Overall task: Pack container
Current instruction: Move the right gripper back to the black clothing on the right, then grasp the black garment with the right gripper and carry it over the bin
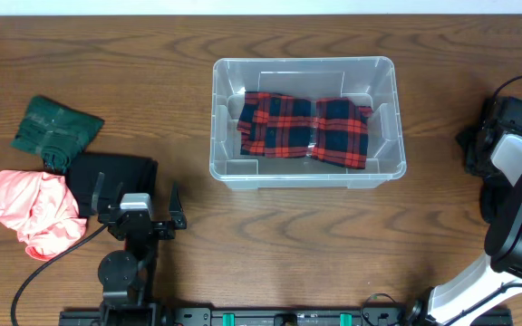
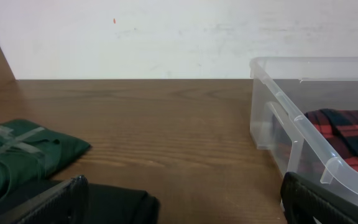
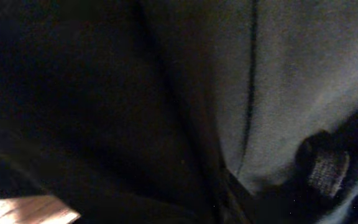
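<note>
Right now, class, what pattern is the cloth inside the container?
The cloth in the container is red-and-navy plaid; overhead view shows it best.

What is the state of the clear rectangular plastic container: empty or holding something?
Partly filled. One red-and-black plaid cloth lies inside the clear plastic container, well below its rim.

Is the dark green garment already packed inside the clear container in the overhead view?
No: the green garment lies on the table left of the container, which holds only a red plaid cloth.
</note>
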{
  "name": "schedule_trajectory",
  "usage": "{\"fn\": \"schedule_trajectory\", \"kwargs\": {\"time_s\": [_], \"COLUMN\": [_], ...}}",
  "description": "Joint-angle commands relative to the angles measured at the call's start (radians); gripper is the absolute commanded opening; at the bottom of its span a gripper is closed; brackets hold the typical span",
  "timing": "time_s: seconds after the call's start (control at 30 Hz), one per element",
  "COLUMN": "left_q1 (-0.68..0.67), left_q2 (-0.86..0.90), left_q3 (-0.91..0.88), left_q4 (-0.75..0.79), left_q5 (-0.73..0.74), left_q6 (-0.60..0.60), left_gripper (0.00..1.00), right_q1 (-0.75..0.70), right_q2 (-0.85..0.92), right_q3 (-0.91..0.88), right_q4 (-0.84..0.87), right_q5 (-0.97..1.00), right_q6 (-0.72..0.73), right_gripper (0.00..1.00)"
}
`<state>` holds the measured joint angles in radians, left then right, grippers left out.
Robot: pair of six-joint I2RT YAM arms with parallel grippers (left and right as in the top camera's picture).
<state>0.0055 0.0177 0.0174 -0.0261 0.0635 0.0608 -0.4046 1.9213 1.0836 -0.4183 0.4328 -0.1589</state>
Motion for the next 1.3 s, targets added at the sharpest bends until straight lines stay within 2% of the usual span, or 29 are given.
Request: {"fn": "schedule_trajectory", "kwargs": {"time_s": [0.0, 0.2, 0.47, 0.63, 0.83, 1.07, 1.27], "left_q1": [0.005, 0.005, 0.005, 0.005, 0.005, 0.005, 0.005], "left_q2": [0.0, 0.0, 0.0, 0.0, 0.0, 0.0, 0.0], "left_q3": [-0.013, -0.013, -0.013, -0.013, -0.013, -0.013, -0.013], "left_q4": [-0.039, -0.039, -0.039, -0.039, -0.038, -0.039, -0.039], "left_q5": [0.004, 0.004, 0.004, 0.004, 0.004, 0.004, 0.004], "left_q6": [0.013, 0.013, 0.013, 0.013, 0.013, 0.013, 0.013], "left_gripper": [0.98, 0.98, 0.98, 0.98, 0.98, 0.98, 0.98], "right_q1": [-0.01, 0.039, 0.18, 0.308, 0.488, 0.668, 0.763], "right_q2": [0.071, -0.08, -0.401, -0.578, -0.699, -0.717, -0.699], "right_q3": [-0.071, -0.018, 0.038, 0.052, 0.082, 0.093, 0.093], "right_q4": [-0.046, -0.074, -0.105, -0.078, -0.013, 0.095, 0.151], "right_q5": [-0.099, -0.1, -0.1, -0.1, -0.089, -0.048, -0.05], "right_q6": [0.028, 0.027, -0.039, -0.132, -0.208, -0.298, -0.32], "right_gripper": [0.27, 0.18, 0.01, 0.01, 0.01, 0.01, 0.01]}}
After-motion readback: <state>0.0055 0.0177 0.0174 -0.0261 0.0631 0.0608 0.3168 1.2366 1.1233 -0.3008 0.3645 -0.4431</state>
